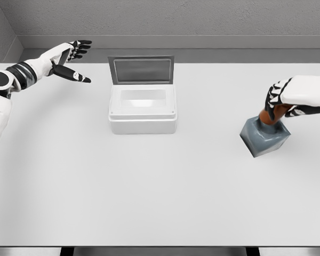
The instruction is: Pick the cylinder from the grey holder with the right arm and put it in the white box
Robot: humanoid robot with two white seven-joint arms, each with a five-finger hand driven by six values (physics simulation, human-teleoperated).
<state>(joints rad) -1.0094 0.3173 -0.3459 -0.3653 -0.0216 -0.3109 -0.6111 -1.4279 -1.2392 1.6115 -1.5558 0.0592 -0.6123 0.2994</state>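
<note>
A brown-orange cylinder (267,118) stands upright in the grey holder (264,138) at the right of the table. My right hand (279,101) comes in from the right edge and has its fingers curled around the cylinder's top, hiding its upper end. The white box (142,109) sits at centre back, its lid (142,70) raised and its inside bare. My left hand (74,58) hovers at the far left, fingers spread, holding nothing.
The white table (149,192) stretches wide between box and holder and toward the front edge. A grey wall runs behind the table's far edge.
</note>
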